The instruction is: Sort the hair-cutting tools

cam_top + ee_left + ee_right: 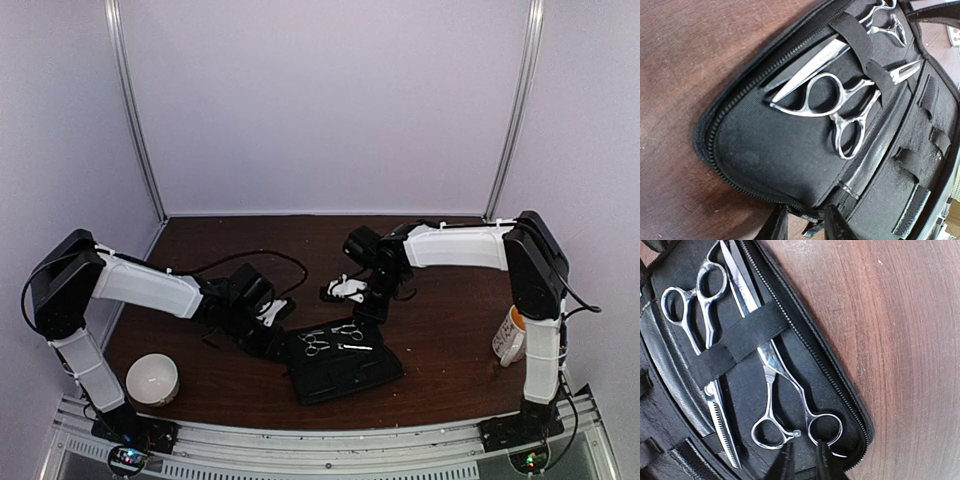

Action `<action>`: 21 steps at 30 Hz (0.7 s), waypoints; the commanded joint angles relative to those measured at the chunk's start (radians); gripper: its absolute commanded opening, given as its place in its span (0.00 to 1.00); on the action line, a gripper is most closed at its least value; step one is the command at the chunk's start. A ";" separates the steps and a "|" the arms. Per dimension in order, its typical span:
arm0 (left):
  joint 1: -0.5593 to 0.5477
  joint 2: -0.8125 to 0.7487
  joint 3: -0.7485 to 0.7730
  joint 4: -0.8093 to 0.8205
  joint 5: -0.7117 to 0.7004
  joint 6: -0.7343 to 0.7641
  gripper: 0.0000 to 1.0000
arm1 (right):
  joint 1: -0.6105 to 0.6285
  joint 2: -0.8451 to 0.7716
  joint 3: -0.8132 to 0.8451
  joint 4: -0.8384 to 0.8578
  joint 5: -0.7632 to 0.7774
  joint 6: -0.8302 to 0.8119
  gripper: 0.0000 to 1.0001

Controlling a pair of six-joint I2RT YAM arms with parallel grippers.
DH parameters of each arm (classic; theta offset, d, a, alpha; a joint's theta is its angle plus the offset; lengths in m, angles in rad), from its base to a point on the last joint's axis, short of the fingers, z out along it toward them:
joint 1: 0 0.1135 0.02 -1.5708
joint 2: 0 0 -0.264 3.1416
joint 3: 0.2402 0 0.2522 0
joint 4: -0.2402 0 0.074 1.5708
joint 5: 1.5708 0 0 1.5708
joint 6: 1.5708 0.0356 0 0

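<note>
The black case lies open near the table's front middle. Two silver scissors lie on its upper flap. In the right wrist view one pair is tucked under an elastic strap, beside the toothed pair. My right gripper hovers over the plain pair's finger loops, jaws a little apart, with one fingertip at a loop's rim. My left gripper straddles the case's zipped edge, jaws open. The near scissors show just beyond.
A white bowl, open side up, sits at the front left by the left arm's base. A white mug stands at the right, next to the right arm. A black cable loops behind the left arm.
</note>
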 commanded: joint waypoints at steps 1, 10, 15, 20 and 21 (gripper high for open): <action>-0.004 0.038 0.018 0.043 -0.008 0.000 0.31 | 0.014 -0.008 -0.029 0.020 0.032 -0.050 0.20; -0.002 0.081 0.033 0.092 0.028 -0.019 0.32 | 0.058 0.069 0.032 -0.005 0.025 -0.041 0.12; -0.003 0.095 0.048 0.105 0.023 -0.023 0.32 | 0.081 0.096 0.051 0.019 0.006 -0.018 0.08; -0.002 0.098 0.048 0.107 0.007 -0.021 0.32 | 0.098 0.124 0.079 0.026 -0.021 -0.016 0.07; -0.002 0.098 0.048 0.110 0.005 -0.022 0.32 | 0.100 0.128 0.081 0.027 -0.031 -0.016 0.07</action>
